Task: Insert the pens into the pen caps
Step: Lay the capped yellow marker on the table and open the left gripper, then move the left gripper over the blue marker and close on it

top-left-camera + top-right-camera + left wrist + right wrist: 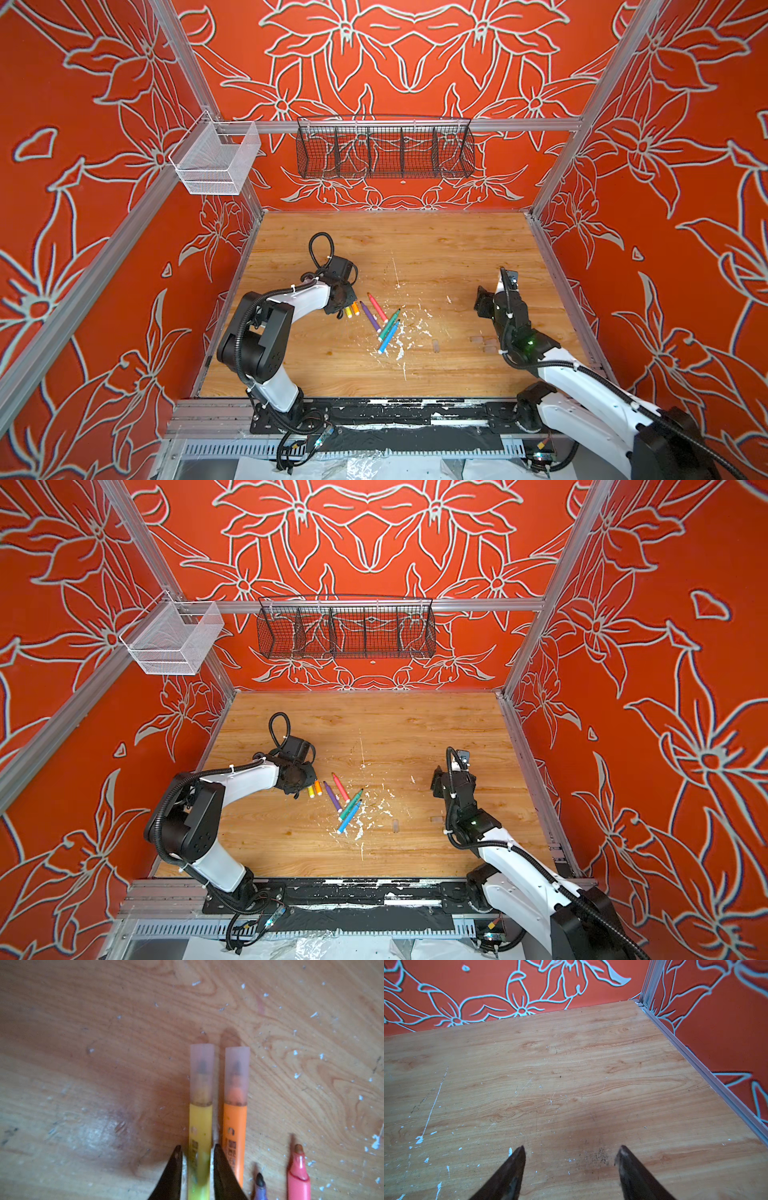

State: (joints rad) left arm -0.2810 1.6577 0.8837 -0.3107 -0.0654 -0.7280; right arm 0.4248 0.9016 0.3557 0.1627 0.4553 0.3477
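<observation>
The left gripper (196,1147) has a finger on each side of the yellow pen (200,1122). There is a thin gap on one side, so it looks let go. That pen and the orange pen (234,1120) lie side by side, both capped. The purple pen (370,316) lies just beside them toward the middle of the bench (415,249), its bare tip toward the back edge. The loose pen caps (476,338) lie right of the middle, toward the front edge. They are closer to the right gripper (572,1148), which is spread wide and empty.

Glossy wood-grain laminate tabletop (104,1022), flecked white; frosted clear plastic cap (202,1072) on smooth yellow plastic marker (200,1122); black metal wire basket (384,151).
</observation>
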